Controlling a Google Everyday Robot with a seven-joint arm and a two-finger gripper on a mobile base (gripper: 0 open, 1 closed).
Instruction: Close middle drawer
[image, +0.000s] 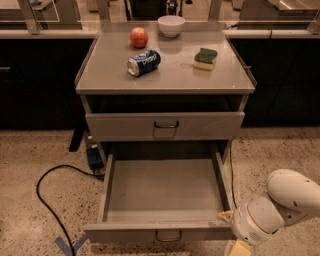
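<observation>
The grey metal cabinet (165, 80) stands in the middle of the view. Its top drawer (165, 126), with the taller front, is shut. The middle drawer (165, 190) below it is pulled far out towards me and its wide shallow tray is empty. Its low front (120, 233) carries a small dark wire handle (167, 236) at the bottom edge of the view. My gripper (235, 241) is at the bottom right, right at the right end of the drawer's front. It is partly cut off by the picture's edge. The white arm (285, 197) rises behind it.
On the cabinet top lie a red apple (139, 37), a white bowl (171, 25), a blue can (143, 62) on its side and a green-and-yellow sponge (205, 58). A black cable (47, 200) loops on the speckled floor at the left. Dark counters stand behind.
</observation>
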